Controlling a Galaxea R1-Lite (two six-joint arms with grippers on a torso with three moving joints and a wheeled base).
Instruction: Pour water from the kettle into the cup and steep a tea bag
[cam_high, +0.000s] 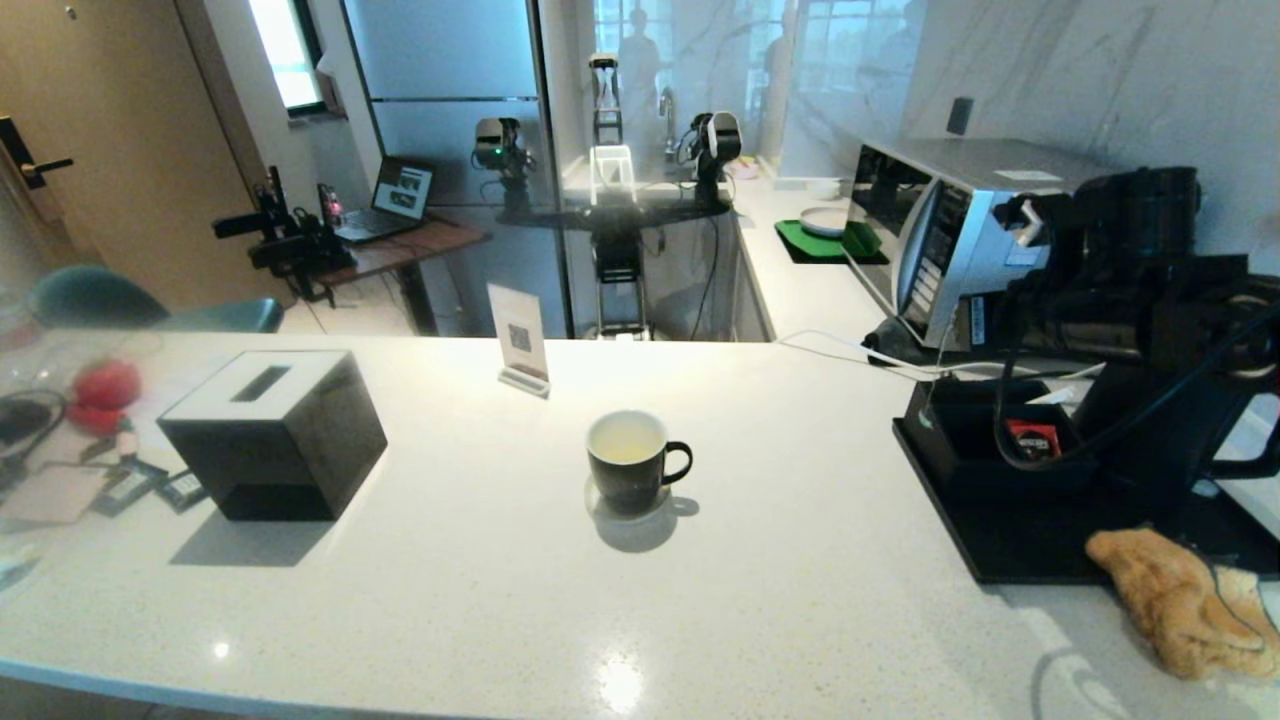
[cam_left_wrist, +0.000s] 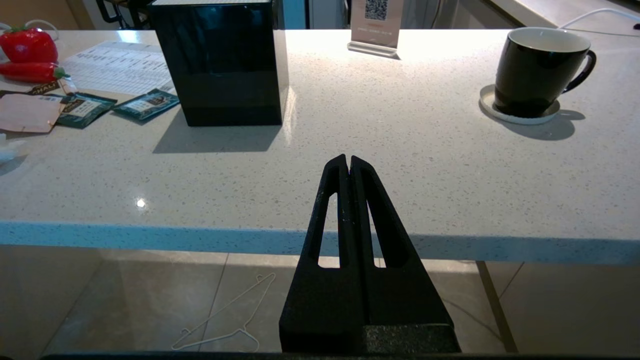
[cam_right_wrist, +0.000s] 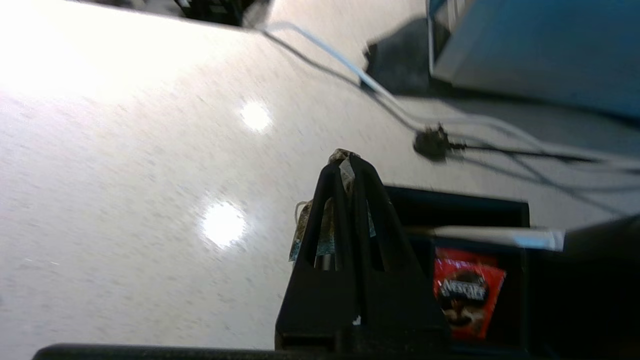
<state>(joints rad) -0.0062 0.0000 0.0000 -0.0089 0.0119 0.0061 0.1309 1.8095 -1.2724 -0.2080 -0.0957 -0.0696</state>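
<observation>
The cup (cam_high: 628, 463) stood on its coaster near the middle of the counter (cam_high: 760, 600), already holding pale liquid, so pouring seemed done and only steeping remained. Well to the cup's right, above the black tray (cam_high: 1010, 545), the right gripper (cam_right_wrist: 348, 161) had its fingers pressed together on a tea bag (cam_right_wrist: 320, 234). The kettle (cam_high: 1150, 215) appeared on the tray, largely hidden by the arm. Bare counter lay between tray and cup, giving open room for the carry. The left gripper (cam_left_wrist: 348, 161), fingers pressed together and holding nothing, hung off the counter's front edge, left of the cup.
</observation>
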